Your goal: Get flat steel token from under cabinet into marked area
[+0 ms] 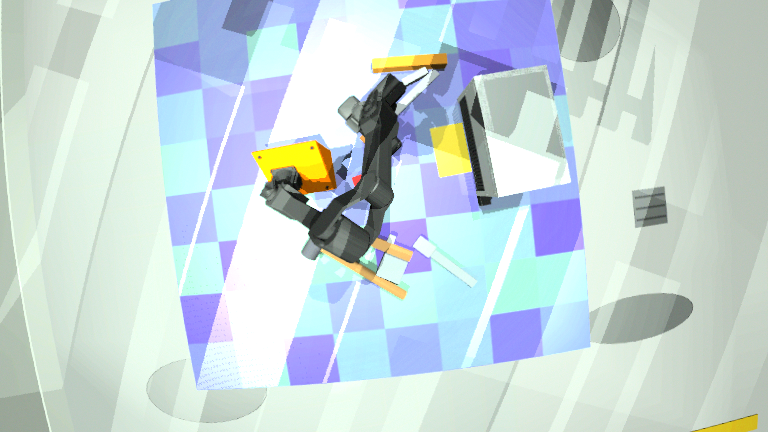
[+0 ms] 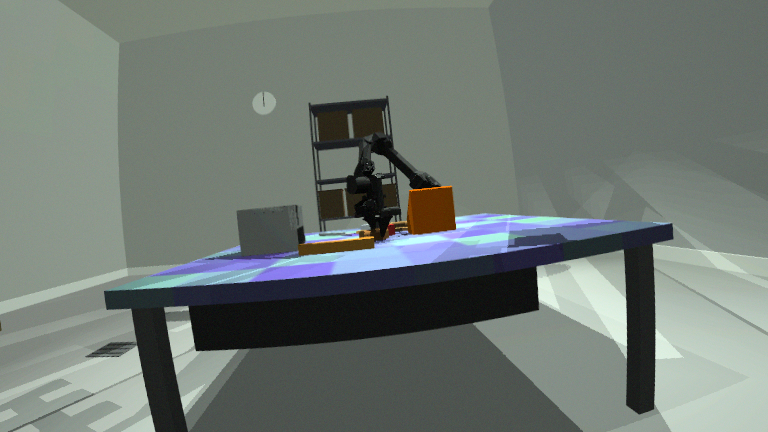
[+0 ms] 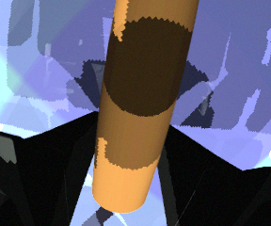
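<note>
My gripper [image 2: 381,237] [image 3: 130,124] is shut on a tool's round wooden handle [image 1: 363,138] [image 3: 131,137]. A pale shaft [image 1: 417,91] comes out from under the arm, with a short pale part bent back near its far end, close to the yellow bar; it appears to belong to the held tool. The grey cabinet [image 1: 523,133] [image 2: 266,230] stands to the right, its dark slotted side facing the arm. The marked yellow area [image 1: 450,150] lies before that side. The steel token cannot be made out. The fingertips are hidden in the top view.
The yellow bar [image 1: 408,62] [image 2: 335,245] lies beyond the gripper. A red block [image 1: 356,180] lies beside the arm. Wooden sticks [image 1: 390,288] with a pale plate [image 1: 393,267] and a pale T-shaped tool [image 1: 453,267] lie near the arm. The arm stands on an orange pedestal [image 1: 300,158] [image 2: 431,210].
</note>
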Available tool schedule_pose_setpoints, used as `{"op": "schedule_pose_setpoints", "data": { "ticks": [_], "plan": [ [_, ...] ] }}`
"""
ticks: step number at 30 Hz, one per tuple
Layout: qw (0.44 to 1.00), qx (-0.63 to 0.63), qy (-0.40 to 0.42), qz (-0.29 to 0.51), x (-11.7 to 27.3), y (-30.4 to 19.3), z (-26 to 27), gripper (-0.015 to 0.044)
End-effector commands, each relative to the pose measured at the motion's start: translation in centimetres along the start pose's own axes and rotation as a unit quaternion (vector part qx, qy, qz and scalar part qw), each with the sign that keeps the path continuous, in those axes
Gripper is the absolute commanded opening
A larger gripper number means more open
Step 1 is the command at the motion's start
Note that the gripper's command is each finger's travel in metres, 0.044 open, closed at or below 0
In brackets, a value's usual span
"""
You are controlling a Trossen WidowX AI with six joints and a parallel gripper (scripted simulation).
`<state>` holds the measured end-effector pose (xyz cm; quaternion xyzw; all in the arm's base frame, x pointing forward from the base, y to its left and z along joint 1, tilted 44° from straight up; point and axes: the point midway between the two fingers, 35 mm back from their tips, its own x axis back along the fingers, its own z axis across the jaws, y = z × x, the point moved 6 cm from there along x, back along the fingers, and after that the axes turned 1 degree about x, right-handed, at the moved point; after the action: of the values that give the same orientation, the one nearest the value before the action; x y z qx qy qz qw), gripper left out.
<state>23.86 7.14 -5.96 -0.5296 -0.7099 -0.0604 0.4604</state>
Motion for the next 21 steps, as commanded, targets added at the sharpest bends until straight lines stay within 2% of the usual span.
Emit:
{"op": "schedule_pose_setpoints", "data": {
  "ticks": [1,21],
  "plan": [
    [1.000,0.006,0.003,-0.003,0.2,0.1,0.4,0.0000],
    [1.000,0.006,0.003,-0.003,0.2,0.2,1.6,0.0000]
  ]
}}
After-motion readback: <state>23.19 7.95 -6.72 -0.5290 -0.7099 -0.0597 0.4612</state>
